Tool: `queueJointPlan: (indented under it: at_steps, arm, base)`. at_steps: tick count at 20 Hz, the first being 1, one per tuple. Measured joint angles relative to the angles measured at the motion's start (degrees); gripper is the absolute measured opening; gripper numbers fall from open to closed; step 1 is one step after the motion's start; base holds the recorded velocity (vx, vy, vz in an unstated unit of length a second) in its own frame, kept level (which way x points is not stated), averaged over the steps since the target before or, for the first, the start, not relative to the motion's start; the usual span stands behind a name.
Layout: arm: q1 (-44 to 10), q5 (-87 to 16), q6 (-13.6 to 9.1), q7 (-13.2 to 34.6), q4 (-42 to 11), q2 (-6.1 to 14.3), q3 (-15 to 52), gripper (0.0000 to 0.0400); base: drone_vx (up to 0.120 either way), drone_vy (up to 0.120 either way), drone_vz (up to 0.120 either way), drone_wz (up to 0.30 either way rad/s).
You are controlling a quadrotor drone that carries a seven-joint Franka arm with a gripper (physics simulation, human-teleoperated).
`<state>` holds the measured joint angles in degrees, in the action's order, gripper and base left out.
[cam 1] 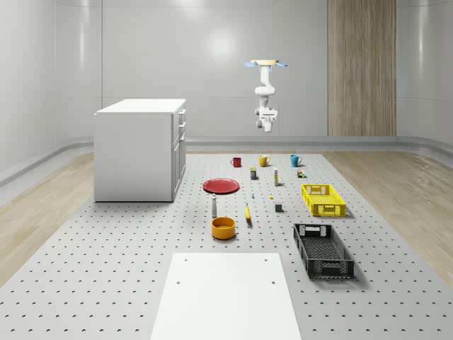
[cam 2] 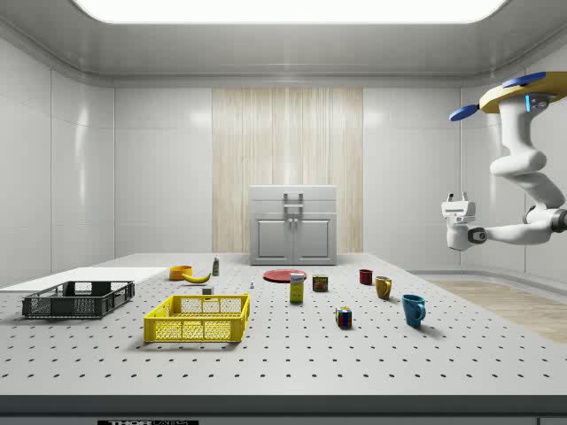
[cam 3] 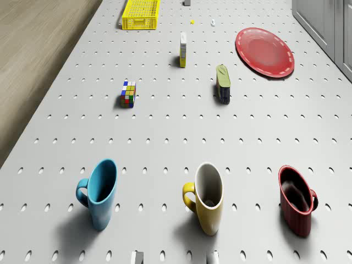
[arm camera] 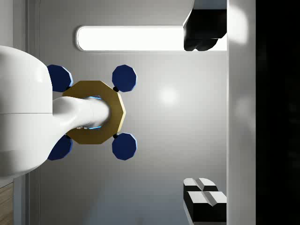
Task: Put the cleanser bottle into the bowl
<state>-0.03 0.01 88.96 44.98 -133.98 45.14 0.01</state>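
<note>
Whole-scene view: the drone [cam 1: 267, 64] hovers high beyond the far end of the counter [cam 1: 106, 283], past the row of three mugs, with the arm folded beneath it and the end effector [cam 1: 267, 127] held up beyond the yellow mug [cam 1: 263, 161]. In the wrist view the two fingers [arm camera: 204, 197] stand well apart with nothing between them, so the end effector is released. The cleanser bottle [cam 1: 214, 206] stands upright near the middle of the counter, just beyond the orange bowl [cam 1: 223, 227] and nearer than the red plate [cam 1: 221, 185]. A banana [cam 1: 248, 214] lies just right of the bowl. Further right sit a yellow crate [cam 1: 323, 200] and, nearer, a black crate [cam 1: 323, 250]. The red mug [cam 1: 236, 162] and blue mug [cam 1: 295, 161] flank the yellow one. A white cabinet [cam 1: 140, 149] stands at the far left.
</note>
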Motion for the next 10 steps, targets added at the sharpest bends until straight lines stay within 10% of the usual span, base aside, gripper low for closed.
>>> queueJointPlan:
  at_steps: [4, 10]
  arm:
    - [-0.1, 0.0, -3.9, -0.1, 4.8, -0.7, 0.1, 0.04]
    - [-0.2, 0.1, -8.3, -0.1, 11.8, -3.1, 0.1, 0.04]
  base:
    - [0.01, -0.04, 0.0, 0.0]
    - [0.12, -0.12, 0.0, 0.0]
